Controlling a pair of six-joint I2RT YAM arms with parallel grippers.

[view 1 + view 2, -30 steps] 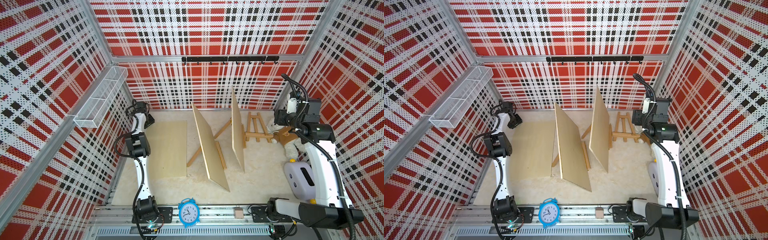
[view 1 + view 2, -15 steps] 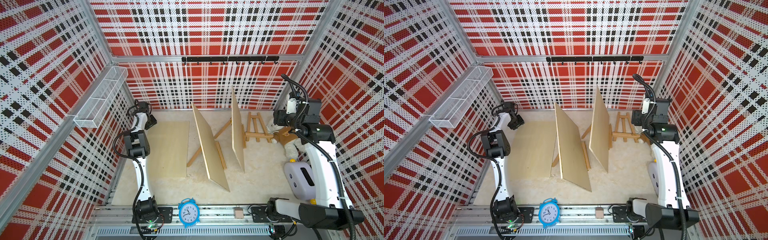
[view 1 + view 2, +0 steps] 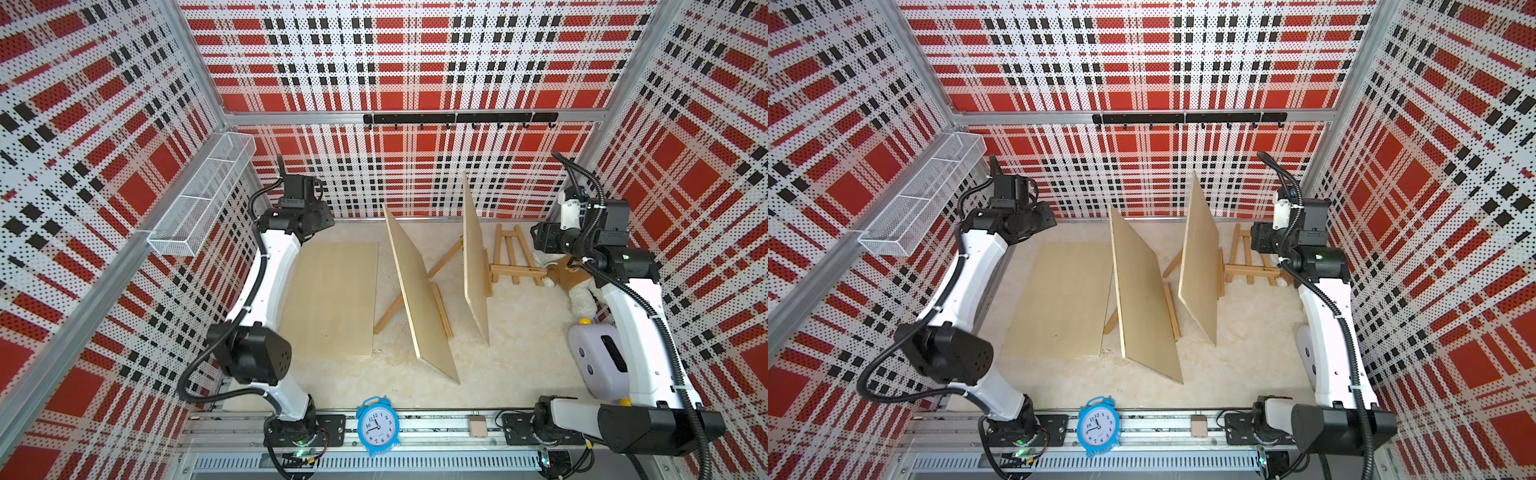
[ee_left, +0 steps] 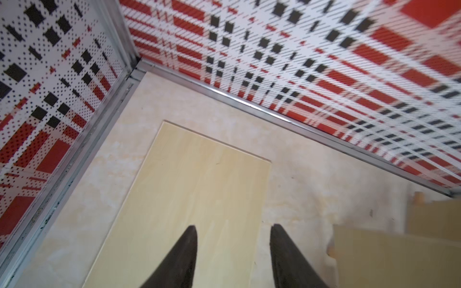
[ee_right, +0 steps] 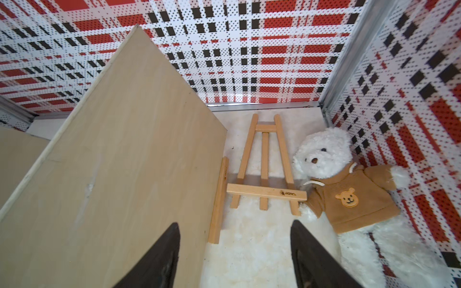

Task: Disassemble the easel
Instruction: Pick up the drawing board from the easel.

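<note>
Progress looks partial: one pale rectangular plywood board lies flat on the beige stone-look table near the left arm, and a small wooden A-frame easel lies flat beside a white teddy bear in a brown hoodie at the right, while two more plywood panels stand propped. The middle leaning panel rests against a wooden easel whose legs show beneath it; the upright right-hand panel stands on another easel's ledge. The left gripper hovers over the flat board with its jaws parted and nothing between them. The right gripper hangs above the gap between the upright panel and the flat easel, likewise spread and empty. The step in hand seems to be the approach to the next panel. The next move probably calls for pinching a panel's free top edge, lifting it clear of the ledge without tipping the easel, then laying it flat; the thin board may slip or swing.
</note>
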